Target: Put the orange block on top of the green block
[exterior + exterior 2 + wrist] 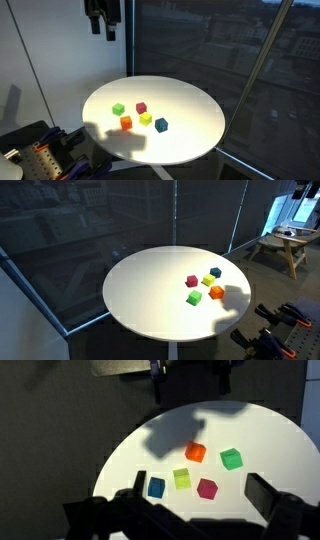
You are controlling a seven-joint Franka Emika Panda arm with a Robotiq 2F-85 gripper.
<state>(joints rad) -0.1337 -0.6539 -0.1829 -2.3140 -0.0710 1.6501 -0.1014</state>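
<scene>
Wrist view: orange block (196, 453) on the round table (280, 450), near the green block (231, 458), not touching. Likely light, rigid, smooth-faced; pinch two opposite flat sides squarely. Your gripper (103, 32) hangs high overhead, fingers spread, empty.

The gripper (102, 30) hangs at the upper edge of an exterior view, its arm cut off by the frame. In the wrist view its fingers (265, 497) are dark, blurred shapes along the bottom. Cropped gear (35, 150) in an exterior view's lower left corner has visible purple and orange parts.
</scene>
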